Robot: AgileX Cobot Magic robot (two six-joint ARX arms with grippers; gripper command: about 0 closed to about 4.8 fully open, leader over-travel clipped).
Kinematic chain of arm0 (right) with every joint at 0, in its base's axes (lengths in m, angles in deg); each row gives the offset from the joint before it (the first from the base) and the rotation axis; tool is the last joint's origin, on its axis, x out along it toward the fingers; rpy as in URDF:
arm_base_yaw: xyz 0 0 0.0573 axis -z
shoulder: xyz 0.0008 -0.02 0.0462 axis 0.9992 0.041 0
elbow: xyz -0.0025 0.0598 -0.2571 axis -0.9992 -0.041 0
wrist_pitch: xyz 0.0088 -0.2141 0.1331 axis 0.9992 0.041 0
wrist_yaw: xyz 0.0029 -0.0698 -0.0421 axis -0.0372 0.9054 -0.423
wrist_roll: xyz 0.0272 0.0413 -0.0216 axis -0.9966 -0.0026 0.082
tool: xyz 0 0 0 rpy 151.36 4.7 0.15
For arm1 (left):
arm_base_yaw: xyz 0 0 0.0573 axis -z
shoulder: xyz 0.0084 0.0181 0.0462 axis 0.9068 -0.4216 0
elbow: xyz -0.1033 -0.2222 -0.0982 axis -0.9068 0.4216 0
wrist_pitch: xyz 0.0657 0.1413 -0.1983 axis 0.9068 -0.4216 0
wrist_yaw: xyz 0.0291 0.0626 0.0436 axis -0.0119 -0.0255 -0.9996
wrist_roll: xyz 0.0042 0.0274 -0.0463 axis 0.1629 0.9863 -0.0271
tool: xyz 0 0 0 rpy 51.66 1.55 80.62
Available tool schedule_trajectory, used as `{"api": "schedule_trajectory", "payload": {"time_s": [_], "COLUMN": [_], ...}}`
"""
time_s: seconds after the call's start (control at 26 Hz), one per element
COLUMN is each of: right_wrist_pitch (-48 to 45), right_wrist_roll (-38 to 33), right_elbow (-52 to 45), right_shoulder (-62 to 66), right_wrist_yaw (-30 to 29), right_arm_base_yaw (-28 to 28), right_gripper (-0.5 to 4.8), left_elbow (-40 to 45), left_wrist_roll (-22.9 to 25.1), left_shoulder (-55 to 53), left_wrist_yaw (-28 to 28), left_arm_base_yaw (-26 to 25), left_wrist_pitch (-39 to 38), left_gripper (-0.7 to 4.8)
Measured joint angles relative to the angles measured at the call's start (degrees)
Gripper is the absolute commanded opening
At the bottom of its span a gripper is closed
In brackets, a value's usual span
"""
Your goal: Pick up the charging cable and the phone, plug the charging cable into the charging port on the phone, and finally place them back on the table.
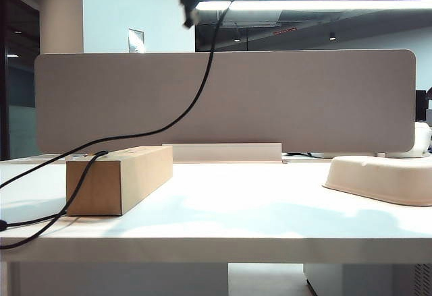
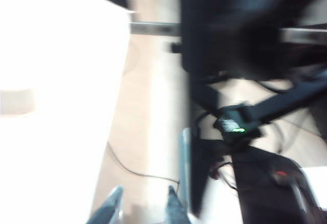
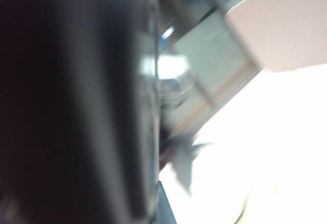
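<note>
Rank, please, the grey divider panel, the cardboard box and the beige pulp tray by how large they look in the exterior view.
1. Grey divider panel: by far the largest, spanning nearly the whole width.
2 and 3. Cardboard box and beige pulp tray: they look alike, and the picture's edge cuts the tray, so I will not rank them.

A: The exterior view is sharp; a ceiling strip light [image 1: 310, 4] glows along the top right, and the table [image 1: 236, 208] is washed pale, with a soft shadow beside the cardboard box [image 1: 118, 178].

B: The left wrist view is smeared by motion, its left half blown out to white.

A: In the right wrist view, a dark out-of-focus mass fills the left half, with glare at lower right.
</note>
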Motion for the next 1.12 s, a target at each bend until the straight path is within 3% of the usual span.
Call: {"api": "schedule_trajectory", "payload": {"time_s": [0.08, 0.35, 0.42, 0.46, 0.5, 0.62, 0.73, 0.92, 1.12], "right_wrist_pitch": [0.92, 2.95, 5.09, 5.84, 7.87, 10.23, 13.73, 18.88, 20.35], "right_wrist_roll": [0.09, 2.82, 3.76, 3.91, 4.68, 5.70, 6.51, 6.51, 4.79], "right_elbow": [-0.17, -0.15, -0.15, -0.15, -0.15, -0.15, -0.15, -0.13, -0.13], "right_shoulder": [-0.02, 0.39, 1.09, 1.31, 1.77, 2.82, 4.72, 8.63, 17.35], "right_wrist_yaw": [-2.19, 1.20, 2.45, 3.30, 5.49, 9.55, 16.24, 21.40, 23.56], "right_arm_base_yaw": [-0.79, -0.42, -0.37, -0.35, -0.28, 0.33, 1.36, 2.60, 2.86], "right_gripper": [-0.08, -0.08, -0.08, -0.08, -0.08, -0.08, -0.08, -0.08, -0.08], "left_elbow": [-0.09, -0.20, -0.61, -0.68, -0.68, -0.68, -0.70, -0.70, -0.68], "left_wrist_roll": [2.29, 8.85, 9.16, 9.20, 9.18, 9.18, 9.20, 9.20, 9.20], "left_shoulder": [-0.15, 0.00, 0.15, 0.61, 2.01, 5.92, 11.89, 17.77, 23.89], "left_wrist_yaw": [-0.98, -4.20, -4.35, -4.39, -4.83, -7.91, -14.71, -23.12, -25.59], "left_arm_base_yaw": [-1.03, -3.80, -6.12, -7.17, -9.25, -12.76, -15.12, -15.39, -15.41], "left_wrist_pitch": [-2.95, -15.87, -18.32, -18.78, -19.34, -20.44, -20.72, -20.83, -21.84], "left_gripper": [1.57, 1.51, 0.89, 0.08, -0.06, -0.06, -0.06, -0.06, -0.06]}}
